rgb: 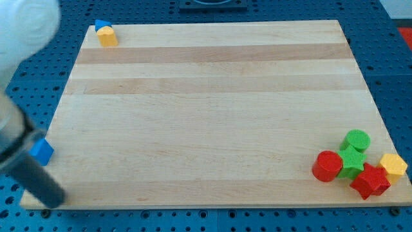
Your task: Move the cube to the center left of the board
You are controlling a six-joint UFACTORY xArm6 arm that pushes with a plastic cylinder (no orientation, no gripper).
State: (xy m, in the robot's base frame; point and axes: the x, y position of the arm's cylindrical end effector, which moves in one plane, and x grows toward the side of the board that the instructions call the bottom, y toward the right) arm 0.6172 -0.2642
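Observation:
A blue cube [42, 151] sits at the board's left edge, in the lower left of the view, partly over the edge of the wooden board [206, 116]. My dark rod slants down from the view's left, passing just left of the cube. My tip [56, 198] rests near the board's bottom left corner, below the cube and slightly to its right. I cannot tell whether the rod touches the cube.
A yellow block [107, 36] and a small blue block [101, 25] touch at the top left corner. At the bottom right are a red cylinder [327, 165], a green star [351, 160], a green cylinder [357, 140], a red star [369, 181] and a yellow block [393, 166].

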